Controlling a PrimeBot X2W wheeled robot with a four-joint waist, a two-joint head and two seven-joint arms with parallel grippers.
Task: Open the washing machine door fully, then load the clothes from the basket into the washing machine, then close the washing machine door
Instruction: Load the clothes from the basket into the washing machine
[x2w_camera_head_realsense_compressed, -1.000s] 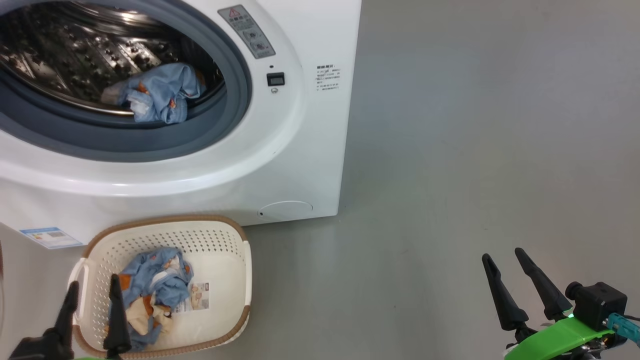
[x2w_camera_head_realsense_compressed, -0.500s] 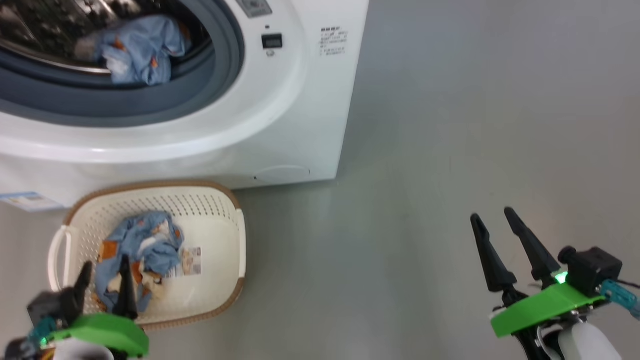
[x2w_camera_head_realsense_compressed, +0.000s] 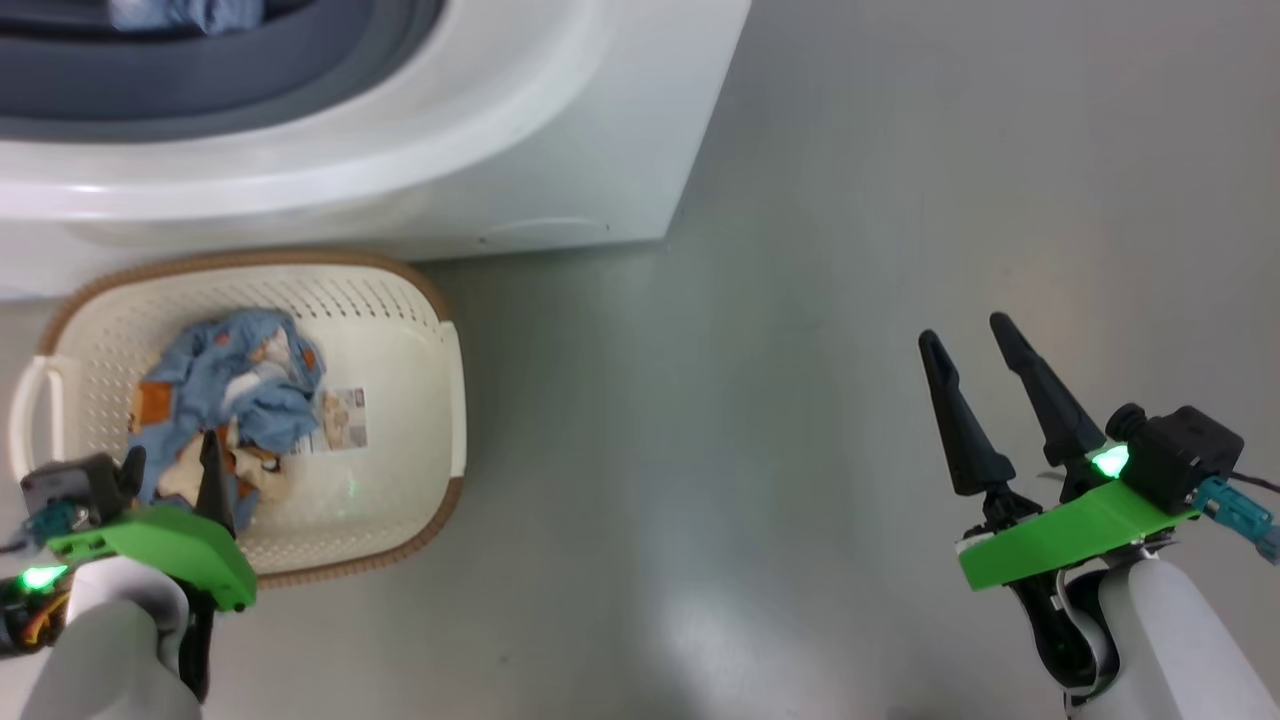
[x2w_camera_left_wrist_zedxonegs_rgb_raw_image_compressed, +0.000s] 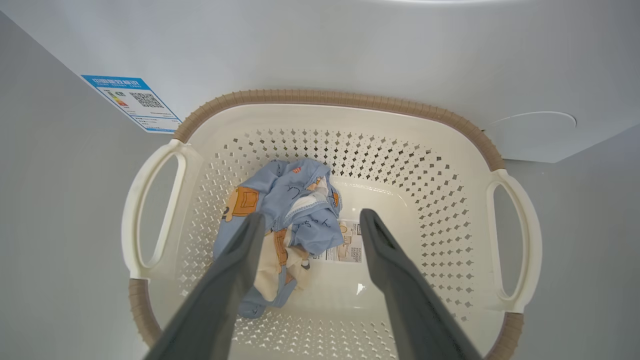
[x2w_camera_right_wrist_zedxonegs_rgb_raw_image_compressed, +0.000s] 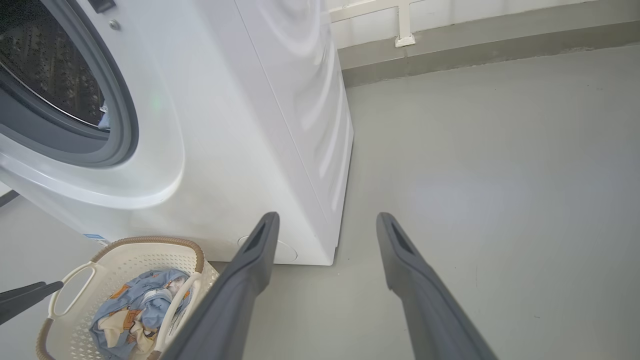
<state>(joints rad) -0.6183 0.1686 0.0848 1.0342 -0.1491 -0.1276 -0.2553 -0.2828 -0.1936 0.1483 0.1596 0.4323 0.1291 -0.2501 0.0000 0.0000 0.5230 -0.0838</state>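
The cream basket (x2w_camera_head_realsense_compressed: 440, 330) stands on the floor against the front of the white washing machine (x2w_camera_head_realsense_compressed: 560, 150). In it lie the light-blue bear-print clothes (x2w_camera_head_realsense_compressed: 230, 380) with some cream cloth, beside a paper label (x2w_camera_left_wrist_zedxonegs_rgb_raw_image_compressed: 347, 242). My left gripper (x2w_camera_head_realsense_compressed: 170, 450) hangs open over the basket's near half, its fingers either side of the clothes (x2w_camera_left_wrist_zedxonegs_rgb_raw_image_compressed: 285, 210), apart from them. My right gripper (x2w_camera_head_realsense_compressed: 964, 332) is open and empty above bare floor, well to the right. Another blue garment (x2w_camera_head_realsense_compressed: 190, 12) lies in the drum behind the grey gasket (x2w_camera_head_realsense_compressed: 300, 90). The washing machine door is out of view.
The basket's rim (x2w_camera_left_wrist_zedxonegs_rgb_raw_image_compressed: 325, 97) nearly touches the machine's base, between the blue energy sticker (x2w_camera_left_wrist_zedxonegs_rgb_raw_image_compressed: 132, 102) and the round service flap (x2w_camera_left_wrist_zedxonegs_rgb_raw_image_compressed: 537, 120). Grey floor (x2w_camera_head_realsense_compressed: 800, 450) stretches to the right of the machine as far as a wall skirting (x2w_camera_right_wrist_zedxonegs_rgb_raw_image_compressed: 450, 55).
The head camera has tilted down: machine and basket slid up the picture and both arms show more. Relative to the basket and floor, the grippers have moved lower; both stay open.
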